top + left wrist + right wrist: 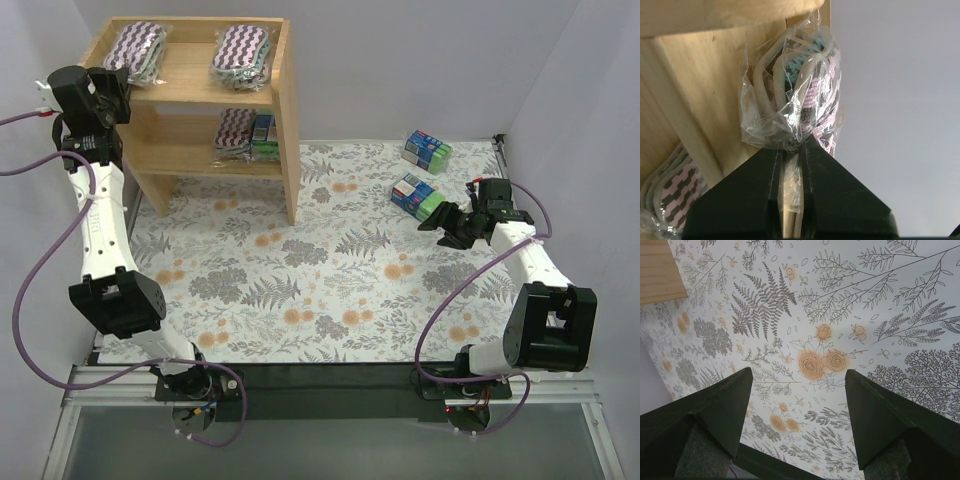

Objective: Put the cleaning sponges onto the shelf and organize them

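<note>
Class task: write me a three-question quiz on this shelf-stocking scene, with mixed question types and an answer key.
1. True or false: the right claw grips a sponge.
2. How many blue-and-green packs lie on the floral tablecloth?
3. The left claw is shut on: A) the wrap of a purple zigzag pad; B) a blue-and-green pack; C) nothing.
Key: 1 false, it is open and empty; 2 two; 3 A.

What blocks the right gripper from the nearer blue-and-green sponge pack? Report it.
Nothing visible does. The open right gripper sits just beside the nearer blue-and-green pack, with only bare floral mat between them.
</note>
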Motion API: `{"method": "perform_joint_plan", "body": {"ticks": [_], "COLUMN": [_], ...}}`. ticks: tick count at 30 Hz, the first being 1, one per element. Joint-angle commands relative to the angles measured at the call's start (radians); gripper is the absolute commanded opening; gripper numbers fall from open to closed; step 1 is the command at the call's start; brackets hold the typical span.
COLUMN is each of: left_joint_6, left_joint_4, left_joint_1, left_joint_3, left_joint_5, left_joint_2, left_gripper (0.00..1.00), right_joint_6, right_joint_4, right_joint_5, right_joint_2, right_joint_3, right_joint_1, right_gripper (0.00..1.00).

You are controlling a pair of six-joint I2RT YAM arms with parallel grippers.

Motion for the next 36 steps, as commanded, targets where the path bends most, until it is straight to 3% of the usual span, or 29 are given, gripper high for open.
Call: {"method": "perform_joint_plan", "body": {"ticks": [1, 5, 7, 8, 9, 11, 13, 16, 26, 30, 36], "left_joint_6": [-0.016, -0.014, -0.022, -0.020, -0.022, -0.022, -0.023, -0.022, -0.074, -0.094, -0.066], "left_joint_4": [0.022, 0.022, 0.020, 0.022, 0.022, 0.023, 0.023, 0.042, 0.030, -0.012, 0.009], "left_joint_1": [0.005, 0.005, 0.005, 0.005, 0.005, 0.005, 0.005, 0.005, 0.005, -0.018, -0.096], "left_joint_3": [0.055, 0.095, 0.097, 0.092, 0.085, 0.048, 0.013, -0.107, -0.495, -0.751, -0.865], "left_joint_5": [-0.049, -0.077, -0.079, -0.077, -0.073, -0.060, -0.051, -0.068, 0.056, 0.145, 0.205], "left_joint_2": [-0.010, 0.019, 0.014, 0.010, -0.009, -0.032, -0.088, -0.192, -0.535, -0.688, -0.661], "left_gripper": [0.00, 0.00, 0.07, 0.16, 0.33, 0.49, 0.72, 0.92, 0.94, 0.93, 0.89], "right_joint_6": [-0.018, -0.019, -0.019, -0.019, -0.019, -0.019, -0.019, -0.019, -0.022, -0.022, -0.021], "right_joint_4": [0.001, 0.000, 0.000, 0.001, 0.000, 0.001, 0.000, 0.001, 0.003, 0.001, 0.000], "right_joint_5": [-0.005, -0.011, -0.011, -0.014, -0.014, -0.015, -0.017, -0.020, -0.008, -0.006, -0.008], "right_joint_2": [0.004, 0.004, 0.003, 0.003, 0.003, 0.001, 0.001, 0.001, -0.004, 0.003, 0.007], "right_joint_3": [0.043, 0.042, 0.042, 0.040, 0.040, 0.040, 0.040, 0.040, 0.034, 0.034, 0.040], "right_joint_1": [0.002, 0.002, 0.004, 0.004, 0.004, 0.004, 0.004, 0.004, 0.004, 0.004, 0.004], "right_gripper": [0.69, 0.69, 0.70, 0.70, 0.70, 0.71, 0.72, 0.72, 0.73, 0.73, 0.72]}}
